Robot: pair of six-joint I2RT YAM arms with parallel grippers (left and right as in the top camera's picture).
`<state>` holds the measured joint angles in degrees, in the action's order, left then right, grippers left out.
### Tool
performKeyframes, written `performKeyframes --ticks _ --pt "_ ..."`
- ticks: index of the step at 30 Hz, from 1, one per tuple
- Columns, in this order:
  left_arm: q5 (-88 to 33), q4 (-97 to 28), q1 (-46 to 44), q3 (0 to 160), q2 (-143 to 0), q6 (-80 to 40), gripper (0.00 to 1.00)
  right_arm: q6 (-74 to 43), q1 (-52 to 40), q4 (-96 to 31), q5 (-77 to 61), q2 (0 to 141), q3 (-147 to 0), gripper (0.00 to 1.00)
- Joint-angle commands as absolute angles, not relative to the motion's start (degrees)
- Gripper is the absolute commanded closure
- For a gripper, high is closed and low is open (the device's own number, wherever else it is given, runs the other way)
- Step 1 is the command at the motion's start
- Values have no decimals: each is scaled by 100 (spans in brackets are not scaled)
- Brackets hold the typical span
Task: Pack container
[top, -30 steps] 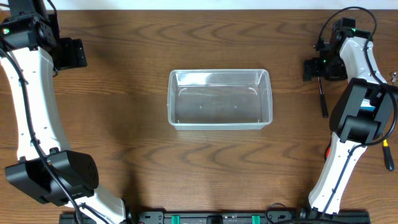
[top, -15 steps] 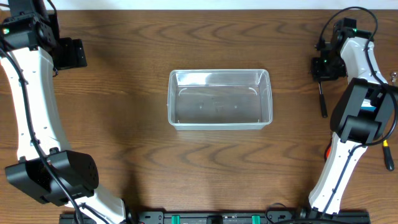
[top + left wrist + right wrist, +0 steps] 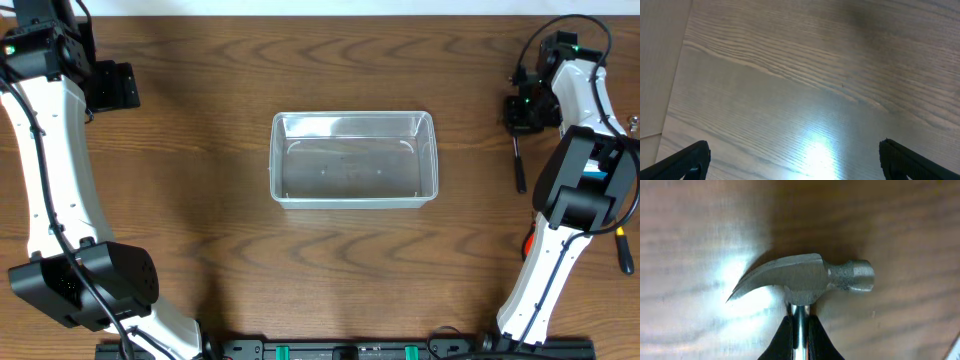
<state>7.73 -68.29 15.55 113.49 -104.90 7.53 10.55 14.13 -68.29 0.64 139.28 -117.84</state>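
Note:
The container (image 3: 352, 117), a clear rectangular tub, stands in the middle of the table with nothing in it. A hammer lies at the back right, its black handle (image 3: 518, 165) pointing toward the front. In the right wrist view its steel head (image 3: 805, 280) shows the claw to the left and the face to the right. My right gripper (image 3: 799, 325) is shut on the shiny neck just below the head; from overhead the right gripper (image 3: 520, 112) covers the head. My left gripper (image 3: 112, 86) hovers at the back left, open over bare wood (image 3: 795, 155).
A small blue-and-white box (image 3: 590, 172) peeks out behind the right arm. An orange-tipped object (image 3: 527, 243) and a dark slim tool (image 3: 624, 250) lie near the right edge. The table's left edge (image 3: 670, 90) shows in the left wrist view.
My right gripper's fingers have closed onto the hammer's neck and the wrist has shifted slightly right. The left arm and the container have not moved.

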Motion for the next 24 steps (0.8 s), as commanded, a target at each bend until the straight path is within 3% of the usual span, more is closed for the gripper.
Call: performKeyframes --ticks 1,7,12,20,24 --pt "821 -6827 1573 11380 -10471 781 2 1031 1376 -7096 106 13837 -12416 99" --pt "821 -6827 1573 11380 -10471 781 2 1083 1070 -7988 -95 13456 -13797 99" --pt "821 -6827 1573 11380 -10471 781 2 1750 482 -8805 -1070 12884 -14779 99" --pt "821 -6827 1573 11380 -10471 779 2 3798 -1236 -9448 -1009 11961 -14897 99" --pt "821 -6827 1573 11380 -10471 781 2 4281 -1911 -9496 -880 11977 -14855 99"
